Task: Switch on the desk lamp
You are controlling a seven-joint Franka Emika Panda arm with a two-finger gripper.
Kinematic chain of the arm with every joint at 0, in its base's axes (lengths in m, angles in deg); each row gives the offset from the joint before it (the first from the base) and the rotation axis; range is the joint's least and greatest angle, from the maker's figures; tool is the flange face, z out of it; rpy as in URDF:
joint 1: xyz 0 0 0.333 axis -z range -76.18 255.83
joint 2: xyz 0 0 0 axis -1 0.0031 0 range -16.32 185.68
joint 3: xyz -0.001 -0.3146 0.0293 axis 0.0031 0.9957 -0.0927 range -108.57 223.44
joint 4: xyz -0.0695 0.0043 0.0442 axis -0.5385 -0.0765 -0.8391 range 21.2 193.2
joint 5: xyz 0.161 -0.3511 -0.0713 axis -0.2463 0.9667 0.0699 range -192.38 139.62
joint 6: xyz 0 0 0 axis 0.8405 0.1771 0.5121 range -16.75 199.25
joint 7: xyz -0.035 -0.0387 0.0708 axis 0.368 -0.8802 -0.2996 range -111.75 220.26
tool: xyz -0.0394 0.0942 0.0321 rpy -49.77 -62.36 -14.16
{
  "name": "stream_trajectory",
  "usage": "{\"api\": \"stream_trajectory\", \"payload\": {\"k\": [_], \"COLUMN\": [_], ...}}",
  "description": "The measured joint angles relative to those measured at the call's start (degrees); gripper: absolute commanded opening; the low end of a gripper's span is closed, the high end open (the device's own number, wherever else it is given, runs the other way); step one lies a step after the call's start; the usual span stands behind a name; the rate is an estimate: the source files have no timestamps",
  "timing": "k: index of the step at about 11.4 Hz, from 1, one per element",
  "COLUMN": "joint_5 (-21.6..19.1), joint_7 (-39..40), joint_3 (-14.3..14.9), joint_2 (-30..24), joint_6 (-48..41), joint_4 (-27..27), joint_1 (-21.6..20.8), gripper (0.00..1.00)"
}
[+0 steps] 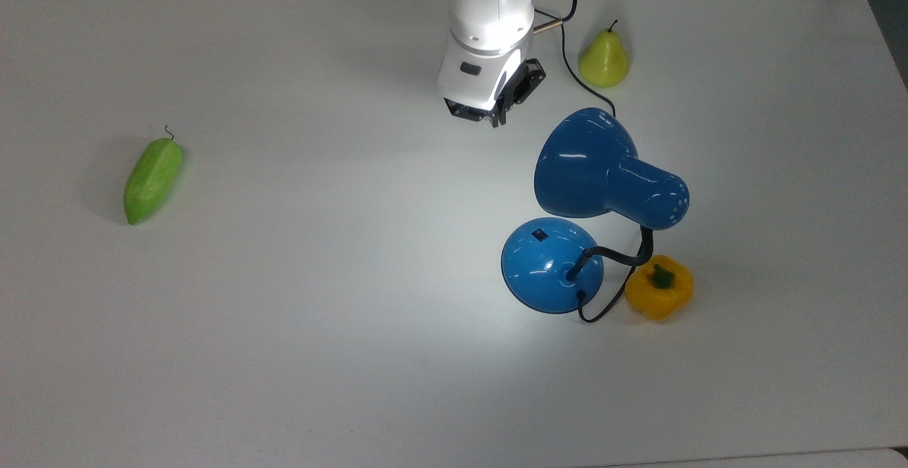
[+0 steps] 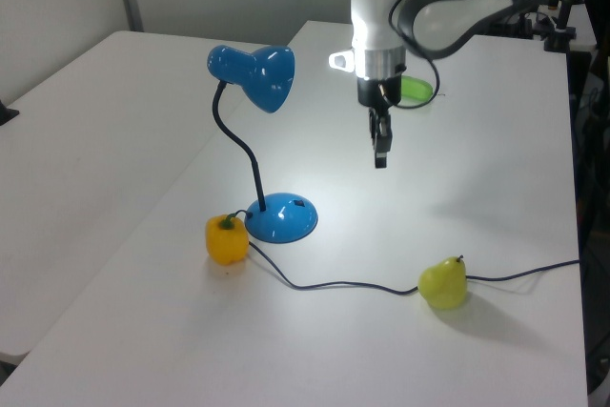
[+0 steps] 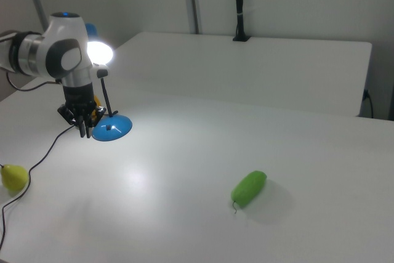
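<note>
One claw (image 2: 380, 154) hangs in the air above the tabletop (image 1: 284, 354), pointing down, w/ nothing in it. Its two fingers sit close together, pretty much shut. In the top view it is up near the arm's end, well apart from the lamp base.

Next out is the desk lamp (image 1: 610, 177). It is shiny blue, w/ a bell shade, a bendy black neck (image 2: 238, 145) and a round blue base (image 1: 552, 264) that sits flat on the tabletop. In the top view the lamp is right of the middle. A small black switch (image 1: 540, 235) sits on the base, on the side facing the claw, so it's easy to reach from there. The shade tips toward the arm, and a bright patch of light lies on the tabletop under it. The right view shows the bulb glowing (image 3: 98, 52). So I think the lamp is on and the job looks done. That may be why the claw is up and clear of the base.

A black cord (image 2: 353, 285) runs from the base across the tabletop, past a yellow-green pear (image 1: 604, 61). A yellow bell pepper (image 1: 659, 287) sits just beside the base, by the cord. Far off, at the top view's left, lies a green cucumber-like veg (image 1: 152, 179), well apart from the rest.
</note>
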Motion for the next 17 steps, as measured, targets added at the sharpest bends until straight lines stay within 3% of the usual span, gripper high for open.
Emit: {"api": "stream_trajectory", "payload": {"k": [1,5,8,13,17], "joint_5": [0.0,0.0,0.0,0.0,0.0], "joint_7": [-0.88,-3.63,-14.31,-18.26,-15.98], "joint_3": [0.04,0.96,4.54,11.63,11.9], "joint_2": [-1.92,-11.01,-17.15,-20.48,-19.49], "joint_6": [-3.05,-11.77,-13.96,-15.16,-9.64], "joint_4": [0.07,0.23,0.32,0.32,0.47], "joint_1": [0.67,3.22,3.3,2.22,1.52], "gripper": [1.0,1.0,1.0,1.0,1.0]}}
